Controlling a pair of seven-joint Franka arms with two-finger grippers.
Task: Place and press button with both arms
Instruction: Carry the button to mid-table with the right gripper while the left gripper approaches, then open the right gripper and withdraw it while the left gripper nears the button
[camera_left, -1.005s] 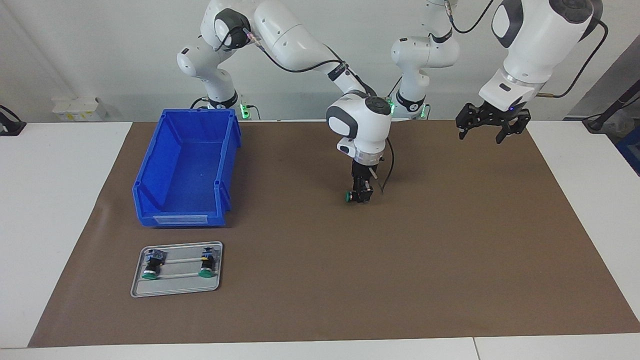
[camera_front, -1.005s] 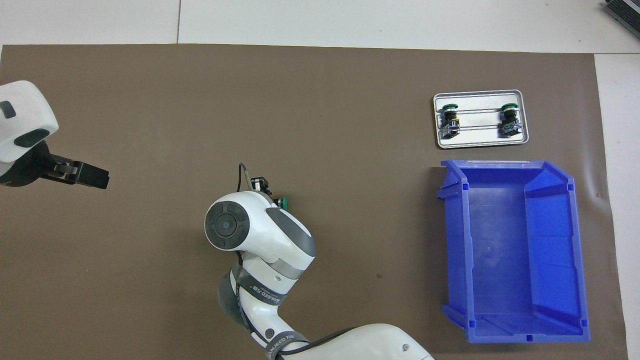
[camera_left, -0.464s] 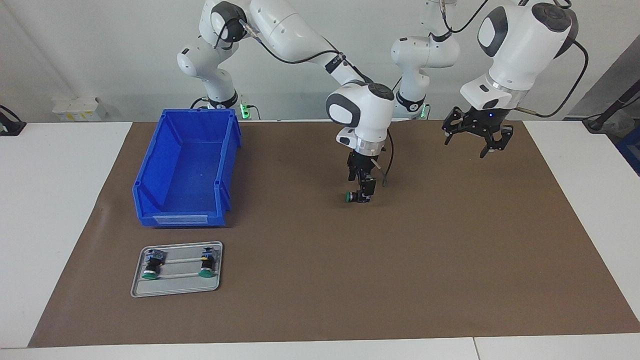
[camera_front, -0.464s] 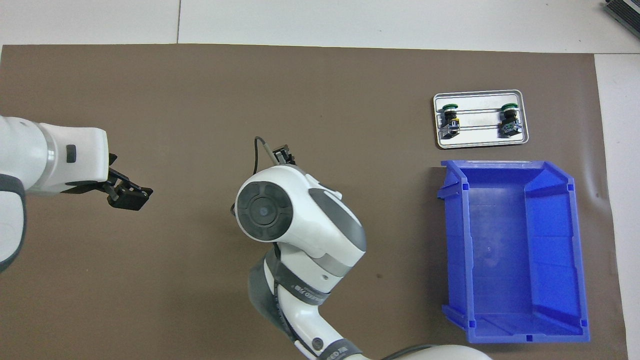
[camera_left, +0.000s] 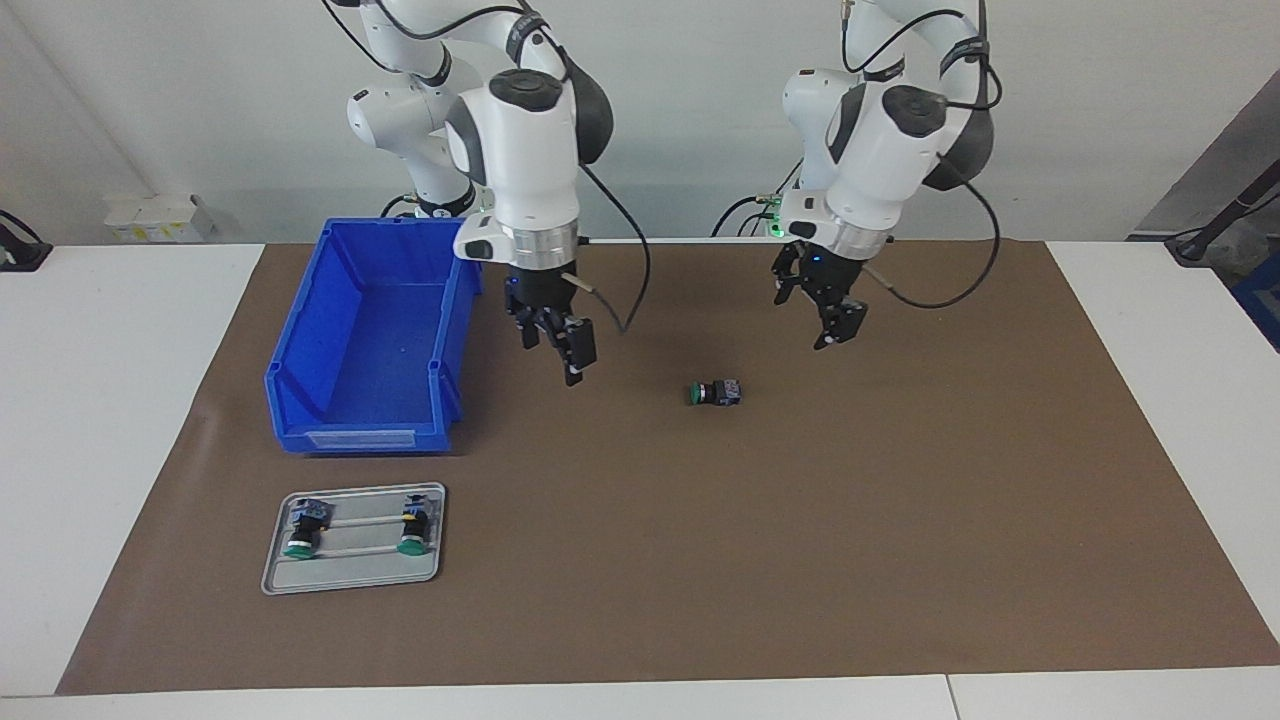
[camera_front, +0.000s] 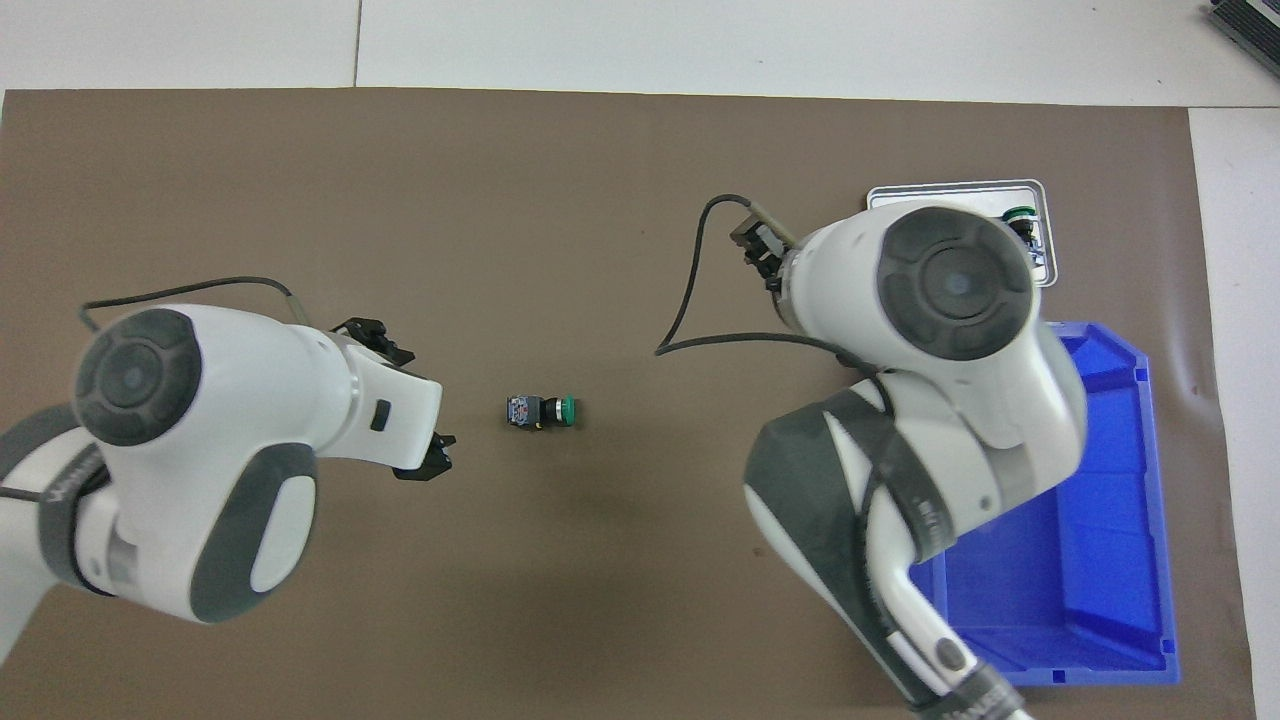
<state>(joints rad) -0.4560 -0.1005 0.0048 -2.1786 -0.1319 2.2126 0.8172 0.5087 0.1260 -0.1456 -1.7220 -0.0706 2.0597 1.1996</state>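
Note:
The button (camera_left: 714, 392) lies on its side on the brown mat near the table's middle, green cap toward the right arm's end; it also shows in the overhead view (camera_front: 541, 411). My right gripper (camera_left: 558, 348) is open and empty, raised over the mat between the blue bin and the button. My left gripper (camera_left: 815, 305) is open and empty, raised over the mat beside the button toward the left arm's end, and it shows in the overhead view (camera_front: 418, 400). Neither gripper touches the button. In the overhead view the right arm hides only part of its own gripper.
A blue bin (camera_left: 370, 340) stands empty at the right arm's end. A small metal tray (camera_left: 352, 580) with two more green-capped buttons (camera_left: 299, 545) (camera_left: 411, 540) lies farther from the robots than the bin. The right arm covers most of the tray in the overhead view.
My right gripper let go of the button, rose and swung toward the bin. My left gripper came in from the left arm's end toward the button. The button stays on the mat.

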